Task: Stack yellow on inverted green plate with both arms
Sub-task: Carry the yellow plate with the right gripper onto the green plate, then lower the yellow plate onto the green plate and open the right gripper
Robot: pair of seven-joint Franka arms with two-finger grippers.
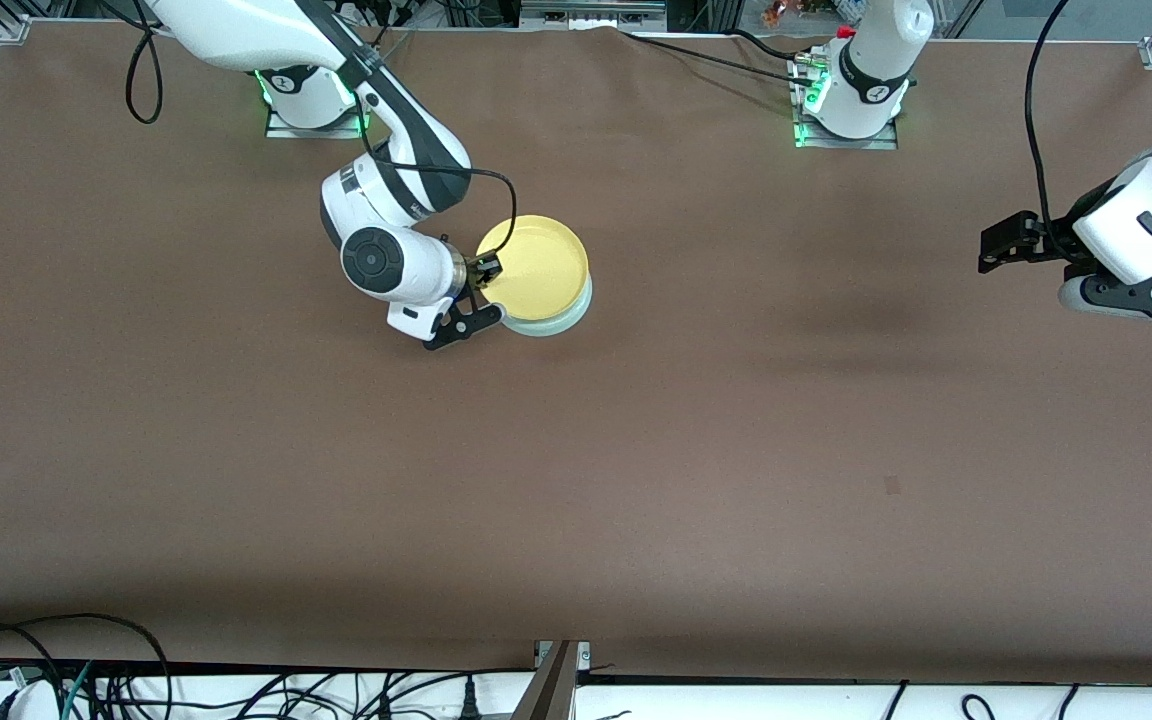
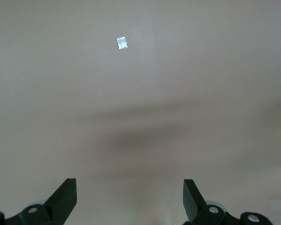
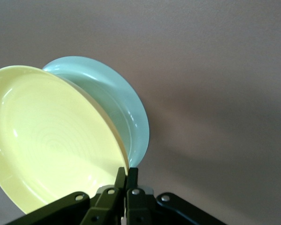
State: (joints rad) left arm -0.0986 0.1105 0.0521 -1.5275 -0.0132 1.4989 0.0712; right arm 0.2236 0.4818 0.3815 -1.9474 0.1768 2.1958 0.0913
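1. In the upper middle of the front view, somewhat toward the right arm's end of the brown table [image 1: 636,450], the yellow plate [image 1: 534,267] sits rim up above the green plate [image 1: 564,318].
2. Only a crescent of the green plate shows in that view, along the yellow plate's lower edge on the side nearer the camera.
3. The right wrist view shows the yellow plate [image 3: 51,145] filling the lower left of the frame, with faint concentric rings in its hollow.
4. In that same view the green plate [image 3: 124,115] lies directly under it, rim up, its rim flaring outward.
5. The right gripper [image 1: 477,297] stands at the yellow plate's edge, at the left of the stack in the front view.
6. The right gripper's fingers [image 3: 120,180] are pressed together on the yellow plate's rim, pinching it at the bottom centre of the right wrist view.
7. The left gripper [image 1: 999,245] waits at the right edge of the front view, well apart from the plates, over bare table.
8. In the left wrist view the left gripper [image 2: 130,199] is spread wide with nothing between its fingers [image 2: 65,197].
9. A small pale tag [image 2: 122,43] lies on the table in the upper part of the left wrist view.
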